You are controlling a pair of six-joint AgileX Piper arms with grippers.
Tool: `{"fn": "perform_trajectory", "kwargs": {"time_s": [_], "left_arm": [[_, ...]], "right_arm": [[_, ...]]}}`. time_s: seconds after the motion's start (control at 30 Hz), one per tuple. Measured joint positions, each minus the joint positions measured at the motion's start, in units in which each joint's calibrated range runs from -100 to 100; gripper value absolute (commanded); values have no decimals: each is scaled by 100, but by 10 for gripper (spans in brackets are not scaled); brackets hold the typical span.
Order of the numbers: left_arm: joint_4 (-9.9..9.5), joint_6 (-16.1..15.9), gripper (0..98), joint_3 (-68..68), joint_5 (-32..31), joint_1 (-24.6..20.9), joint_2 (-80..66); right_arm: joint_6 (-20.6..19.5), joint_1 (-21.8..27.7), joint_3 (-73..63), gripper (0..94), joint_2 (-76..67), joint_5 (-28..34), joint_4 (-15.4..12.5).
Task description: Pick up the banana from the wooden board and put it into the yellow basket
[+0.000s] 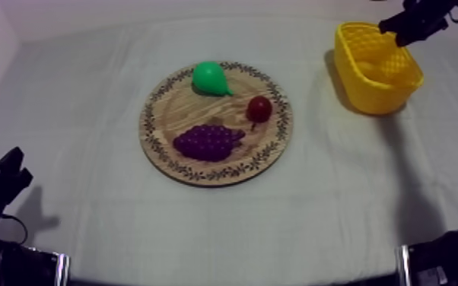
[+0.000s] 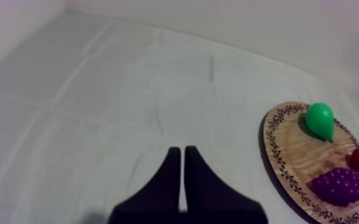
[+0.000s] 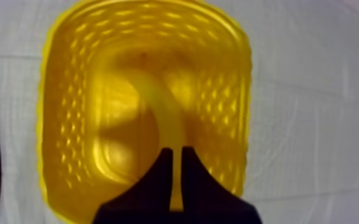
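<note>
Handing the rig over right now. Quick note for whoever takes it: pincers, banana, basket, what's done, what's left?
The left pincer is shut on nothing, high over the cloth, well clear of the wooden board.
The right pincer is shut on nothing, above the yellow basket.
The banana lies inside the basket.
The board holds the pear, bunch of grapes and small red fruit.
Done: banana in the basket.
Left: probably just moving the right arm to rest.
</note>
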Motion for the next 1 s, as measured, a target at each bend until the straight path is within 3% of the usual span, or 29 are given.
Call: {"fn": "perform_trajectory", "kwargs": {"time_s": [0.17,0.33,0.57,0.77,0.9,1.0], "left_arm": [[0,0,0,0,0,0,0],[0,0,0,0,0,0,0],[0,0,0,0,0,0,0],[0,0,0,0,0,0,0],[0,0,0,0,0,0,0],[0,0,0,0,0,0,0]], "right_arm": [[-252,-52,995,6,-1085,-795,251],[-608,-138,2384,4,-2350,-1985,503],[-903,-128,4708,5,-4249,-3552,590],[-676,-103,6722,5,-5933,-4474,18],[-172,-95,7690,5,-6986,-4373,-592],[222,-105,8221,5,-7711,-4143,-902]]}}
